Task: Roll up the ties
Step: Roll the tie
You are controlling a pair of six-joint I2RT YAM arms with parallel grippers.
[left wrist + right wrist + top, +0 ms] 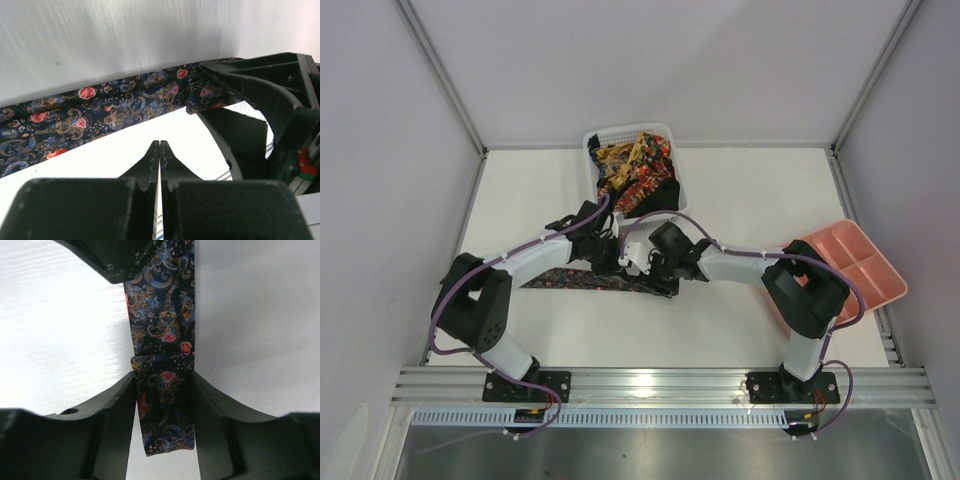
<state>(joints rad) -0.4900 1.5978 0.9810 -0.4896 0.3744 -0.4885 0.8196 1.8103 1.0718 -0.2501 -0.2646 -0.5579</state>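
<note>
At centre frame on the tabletop [60,315], the right claw [163,380] straddles the paisley tie [162,315] across its folded end; left claw [160,146] closed, empty.

white table [760,200]: patterned tie [560,279] flat on it, stretching left from right gripper [162,377]; white basket [592,150] just beyond gripper, pink tray [880,292] way off right
</note>
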